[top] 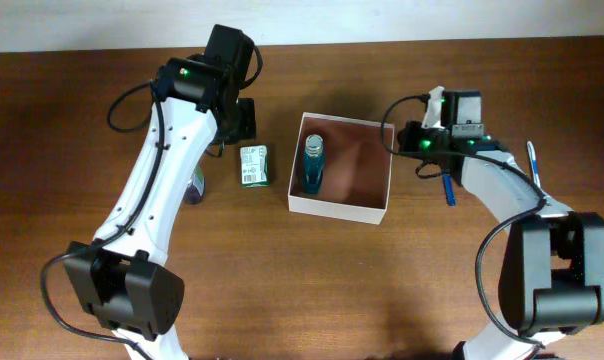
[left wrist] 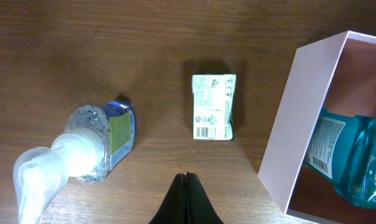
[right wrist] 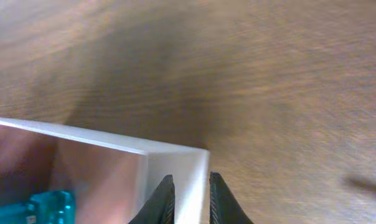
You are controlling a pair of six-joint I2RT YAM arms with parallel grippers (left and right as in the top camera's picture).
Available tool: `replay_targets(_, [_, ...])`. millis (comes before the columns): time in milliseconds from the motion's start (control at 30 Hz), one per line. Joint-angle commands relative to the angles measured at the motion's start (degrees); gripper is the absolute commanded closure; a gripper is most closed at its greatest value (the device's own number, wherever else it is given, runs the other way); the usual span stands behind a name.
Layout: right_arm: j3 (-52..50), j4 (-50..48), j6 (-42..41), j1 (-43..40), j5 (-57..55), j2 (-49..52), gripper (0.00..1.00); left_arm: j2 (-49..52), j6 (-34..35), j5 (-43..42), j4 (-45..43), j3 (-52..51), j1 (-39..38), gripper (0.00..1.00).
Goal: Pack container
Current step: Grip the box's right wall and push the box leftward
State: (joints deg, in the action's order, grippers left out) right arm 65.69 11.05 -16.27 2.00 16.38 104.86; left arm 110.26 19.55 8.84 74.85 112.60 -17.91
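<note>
Right claw [right wrist: 192, 178] clamped on the container's corner, left claw [left wrist: 187, 180] clenched on nothing.

The container [top: 337, 208] sits mid-desk [top: 382, 290] with a blue bottle [top: 313, 165] standing inside. The right claw's fingers stand either side of the white wall, at the corner nearest that arm, pinching the cardboard. The left claw hangs over the wood with its fingers pressed together. The container lies off to its side and apart from it, a green carton [top: 254, 165] and a pump bottle [left wrist: 94, 146] nearby.

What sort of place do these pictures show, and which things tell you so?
Probably a robotics lab workbench set up for packing trials. A left arm and a right arm work at a wooden table. On it are a container holding a blue bottle and, beside it, a green carton.
</note>
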Motion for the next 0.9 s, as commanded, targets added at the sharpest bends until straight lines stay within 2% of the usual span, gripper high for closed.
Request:
replay_targets(0, [1.1,-0.8,-0.4,1.5,-0.5,0.5,0.85,0.4,0.2,0.2,0.3,-0.1,0.2,0.99])
replay_targets(533, [1.1,-1.1,-0.7,2.3,0.6,0.5,0.85,0.4,0.2,0.2,0.4,-0.1,0.2,0.99])
replay_targets(867, [1.1,-2.5,0.9,4.1,1.0,0.5,0.82,0.4,0.2,0.2,0.4,-0.1,0.2,0.99])
